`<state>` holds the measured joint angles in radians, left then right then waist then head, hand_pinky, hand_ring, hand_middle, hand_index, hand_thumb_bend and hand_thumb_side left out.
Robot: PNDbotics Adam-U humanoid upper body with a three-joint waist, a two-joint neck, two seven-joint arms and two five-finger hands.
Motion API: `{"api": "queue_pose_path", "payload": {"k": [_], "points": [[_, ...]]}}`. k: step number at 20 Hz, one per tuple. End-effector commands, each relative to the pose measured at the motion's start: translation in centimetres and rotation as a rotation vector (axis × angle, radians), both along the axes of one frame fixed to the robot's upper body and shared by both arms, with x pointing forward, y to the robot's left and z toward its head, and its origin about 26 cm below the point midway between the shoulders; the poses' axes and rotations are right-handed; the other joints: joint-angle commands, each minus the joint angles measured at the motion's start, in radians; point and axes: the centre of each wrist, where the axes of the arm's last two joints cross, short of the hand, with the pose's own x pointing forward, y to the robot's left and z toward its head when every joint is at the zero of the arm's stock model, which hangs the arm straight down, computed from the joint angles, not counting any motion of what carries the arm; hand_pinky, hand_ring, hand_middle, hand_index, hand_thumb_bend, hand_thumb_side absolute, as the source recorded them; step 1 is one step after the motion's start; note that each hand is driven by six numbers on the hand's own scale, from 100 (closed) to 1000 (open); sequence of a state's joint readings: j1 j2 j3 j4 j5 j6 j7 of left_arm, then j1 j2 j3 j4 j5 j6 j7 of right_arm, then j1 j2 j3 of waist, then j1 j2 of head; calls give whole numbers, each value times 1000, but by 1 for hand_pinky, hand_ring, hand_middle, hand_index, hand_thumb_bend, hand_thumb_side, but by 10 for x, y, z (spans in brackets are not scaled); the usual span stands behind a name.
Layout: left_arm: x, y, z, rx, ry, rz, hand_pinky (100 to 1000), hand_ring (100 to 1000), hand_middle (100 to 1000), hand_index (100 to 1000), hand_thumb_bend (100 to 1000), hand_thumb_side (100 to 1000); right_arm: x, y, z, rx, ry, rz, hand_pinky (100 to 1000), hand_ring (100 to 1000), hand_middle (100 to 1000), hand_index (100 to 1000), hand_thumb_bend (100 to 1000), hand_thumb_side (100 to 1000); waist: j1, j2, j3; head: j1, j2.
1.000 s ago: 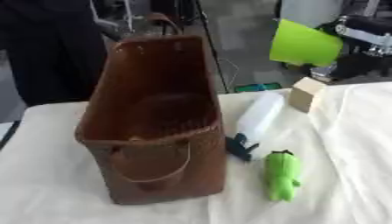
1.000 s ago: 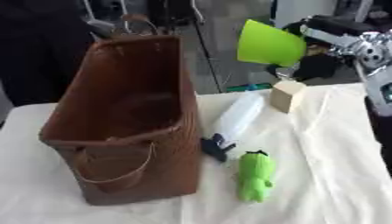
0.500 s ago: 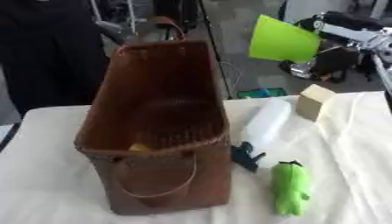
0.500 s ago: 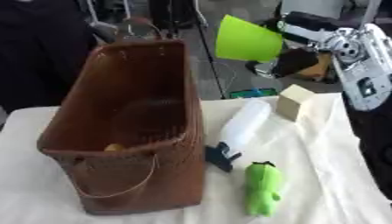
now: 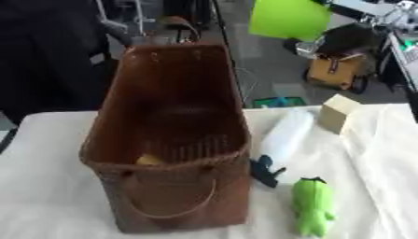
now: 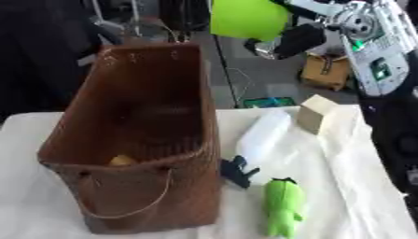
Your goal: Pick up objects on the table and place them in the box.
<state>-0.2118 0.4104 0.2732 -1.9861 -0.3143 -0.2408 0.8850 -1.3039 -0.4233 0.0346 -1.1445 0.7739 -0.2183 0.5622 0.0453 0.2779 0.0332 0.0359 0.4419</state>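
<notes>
My right hand: at the upper right of the right eye view (image 6: 303, 36), up above the far end of the desk, dark fingers wrapped round the base of a bright green cup (image 6: 247, 17).
My left hand: not to be seen in either view.
Green cup: one, held high at the top of the frame, to the right of the far rim of the box; not yet inside it.
How the cup should handle: I judge it light, stiff and smooth, so it could slip or tip; the hold near its base looks sensible.
Box: one brown woven basket (image 5: 176, 140) with looped handles, standing at the left centre of the frame on the white-covered desk (image 5: 49, 186).
Inside the box: one small yellow thing (image 5: 149, 160) at the bottom; I cannot tell what it is.
White bottle: one (image 5: 283, 138), lying just right of the box, its dark spray head (image 5: 264, 170) toward the lower edge. Probably smooth and apt to roll; I would take it round the middle of the body.
Green plush toy: one (image 5: 313, 211), at the lower right, near the spray head. Soft and light by the look, easy to take round its body.
Beige block: one (image 5: 339, 113), at the centre right near the far desk edge. Stiff, flat sides; take it across two opposite faces.
</notes>
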Motion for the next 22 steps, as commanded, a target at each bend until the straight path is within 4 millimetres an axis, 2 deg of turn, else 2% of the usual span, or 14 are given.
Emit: {"api": "queue_pose_path", "payload": {"k": [1,9,14,22], "points": [[-1,0,15,46,-43,-8,749,709,784,720,100,808,-6,10,17,10,-36,33,929,751,387,428,100,496,-4,-10,7,-8,-24],[2,-2,24,58,-73,-26,748,709,785,721,100,810,-3,21,22,-10,-42,53,934,753,386,428,100,498,-22,15,33,-29,-58],[5,-7,33,64,-106,-50,748,709,785,721,100,817,-4,30,25,-22,-53,84,933,746,383,423,100,507,-42,40,72,-51,-85],[8,-12,38,50,-137,-73,748,709,787,720,100,822,3,28,18,-20,-39,87,923,730,378,417,100,523,-58,73,135,-83,-111]]}}
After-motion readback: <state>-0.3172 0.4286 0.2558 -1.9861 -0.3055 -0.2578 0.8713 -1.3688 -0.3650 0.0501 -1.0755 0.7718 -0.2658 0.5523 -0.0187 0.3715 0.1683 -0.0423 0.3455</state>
